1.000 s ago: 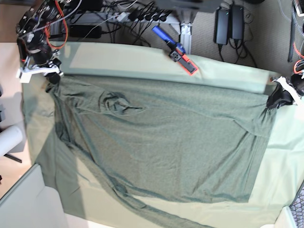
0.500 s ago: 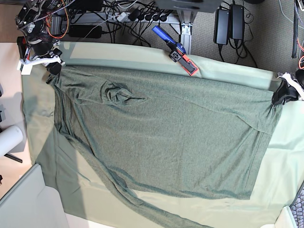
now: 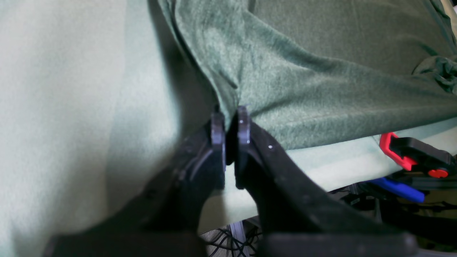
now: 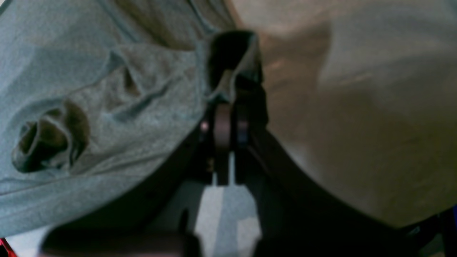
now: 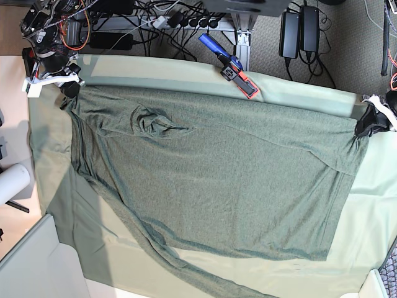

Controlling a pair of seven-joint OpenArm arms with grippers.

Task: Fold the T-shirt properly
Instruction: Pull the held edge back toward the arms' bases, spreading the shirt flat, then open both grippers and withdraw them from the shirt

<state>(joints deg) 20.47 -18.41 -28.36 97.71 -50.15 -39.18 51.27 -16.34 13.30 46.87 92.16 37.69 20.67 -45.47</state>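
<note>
1. The T-shirt (image 5: 211, 180) ran off the bottom edge in the base view.
2. The right wrist view was blurry, and cloth hid the right hand's (image 4: 228, 107) tips.
3. The left hand (image 5: 372, 123) was partly cut off.

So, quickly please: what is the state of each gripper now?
Left gripper: closed, pinching an edge of the T-shirt.
Right gripper: closed, pinching another edge of the T-shirt.

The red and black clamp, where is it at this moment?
In the base view the red and black clamp sits on the far edge of the table cloth, right of centre, just beyond the T-shirt; its blue handle points away from the table.
</note>
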